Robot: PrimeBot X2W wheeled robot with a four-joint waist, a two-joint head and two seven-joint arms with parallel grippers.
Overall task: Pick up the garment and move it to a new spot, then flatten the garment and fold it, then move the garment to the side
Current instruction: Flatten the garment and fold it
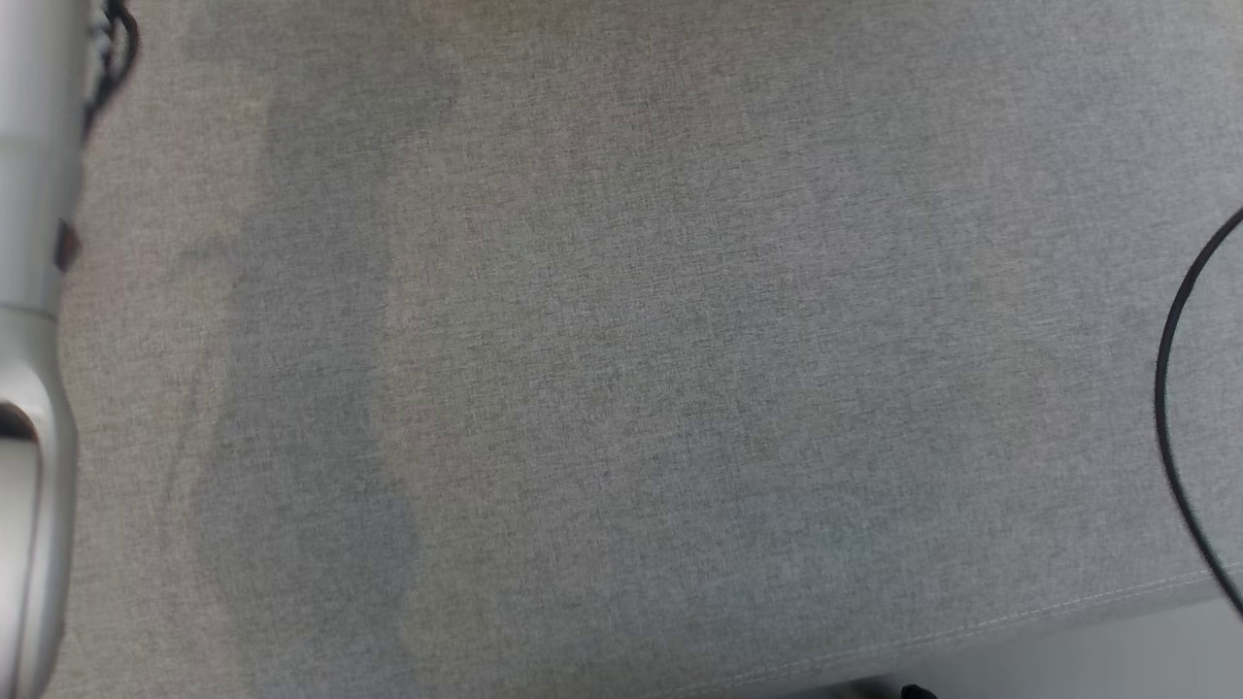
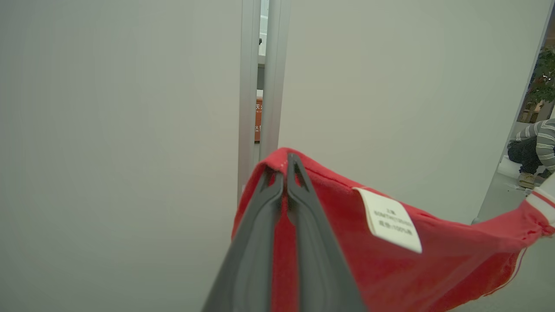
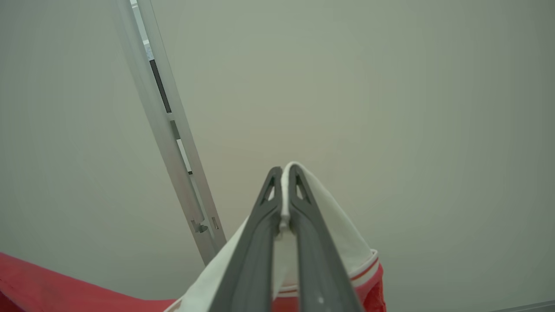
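The garment (image 2: 433,260) is red with a white care label and white striped trim. In the left wrist view my left gripper (image 2: 285,167) is shut on its red hem, and the cloth stretches away to the right in the air. The right wrist view has my right gripper (image 3: 284,171) shut on a white part of the garment (image 3: 338,242), with red cloth trailing off to the lower left. A pale forearm (image 1: 29,291) runs along the head view's left edge, above the grey fabric surface (image 1: 631,369).
Pale wall panels (image 2: 390,86) with a metal frame strip (image 2: 256,86) stand ahead of both wrists. A person in a striped sleeve sits low at the far right (image 2: 535,145). A black cable (image 1: 1180,388) loops over the surface's right side; the surface's front edge (image 1: 971,641) runs lower right.
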